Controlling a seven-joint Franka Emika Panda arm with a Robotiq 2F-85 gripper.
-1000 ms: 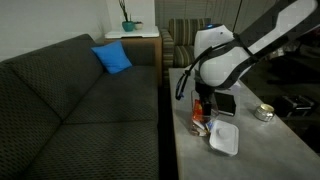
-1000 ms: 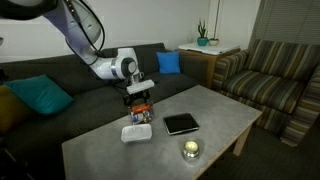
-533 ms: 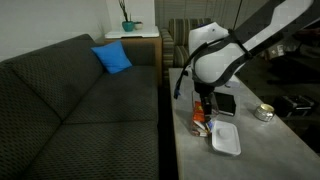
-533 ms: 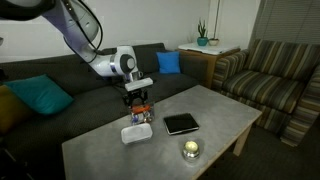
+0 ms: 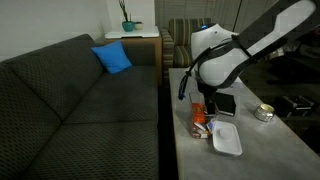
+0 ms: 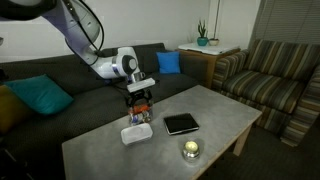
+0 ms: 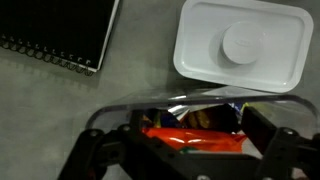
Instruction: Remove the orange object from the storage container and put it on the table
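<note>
Fingers point(image 7: 272, 148) are spread wide, straddling the orange object point(image 7: 195, 143) that lies between them inside the container point(image 7: 130, 105). Grasping, lifting and placing it on the bench point(image 7: 140, 60) are not yet done.

A long dark grey textured fabric sofa point(image 5: 70, 105) fills the left side in an exterior view, a bright blue square cushion point(image 5: 113, 58) at its far end. Beyond stands a small wooden side table point(image 5: 143, 45) bearing a green potted plant point(image 5: 127, 20), against a pale wall point(image 5: 50, 20). In an exterior view a teal cushion point(image 6: 38, 97) lies left, a striped upholstered armchair point(image 6: 272, 75) right, under slatted window blinds point(image 6: 290, 20).
</note>
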